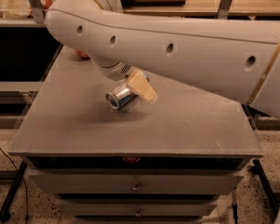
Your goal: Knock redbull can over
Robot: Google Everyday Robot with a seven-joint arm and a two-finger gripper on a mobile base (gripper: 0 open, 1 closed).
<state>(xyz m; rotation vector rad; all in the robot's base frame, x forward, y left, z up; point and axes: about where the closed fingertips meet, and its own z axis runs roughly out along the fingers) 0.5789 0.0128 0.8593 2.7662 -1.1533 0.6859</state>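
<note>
The redbull can (120, 97) is tipped well over on its side near the middle of the grey table (186, 120). Its silver top faces the lower left, toward the camera, and its blue body runs back under the gripper. My gripper (139, 85), with a beige tip, is right on the can's upper right side and touches it. The large white arm (177, 45) reaches in from the right and hides the can's far end. I cannot tell whether the can rests on the table or hangs just above it.
An orange ball (81, 55) peeks out behind the arm at the table's back left. Drawers (136, 185) sit under the tabletop. Shelving stands behind the table. A cable (9, 164) runs on the floor at the left.
</note>
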